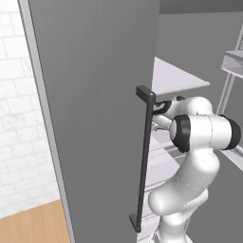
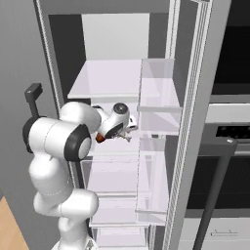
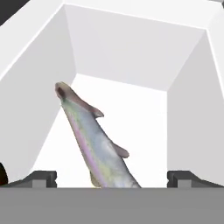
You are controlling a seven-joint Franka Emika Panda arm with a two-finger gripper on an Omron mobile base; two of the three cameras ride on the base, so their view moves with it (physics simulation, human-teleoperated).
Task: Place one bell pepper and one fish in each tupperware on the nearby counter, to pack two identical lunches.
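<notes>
The fish (image 3: 98, 144) is silvery grey with a pinkish stripe, greenish tints and a brown head. The fridge (image 2: 124, 78) interior is white, its door (image 1: 95, 95) grey with a dark handle (image 1: 144, 161).

The white arm (image 2: 63, 161) rose from the base, elbow bent, forearm reaching toward one o'clock. Its gripper (image 3: 111, 177) stood spread wide (both dark fingertips (image 3: 41, 178) far apart), holding nothing.

Fish on a fridge shelf — gripper before it

The long silvery fish (image 3: 94, 144) lies on the white fridge shelf (image 3: 144, 127), walls either side — the two-finger gripper (image 3: 111, 178) straddles its tail end.
</notes>
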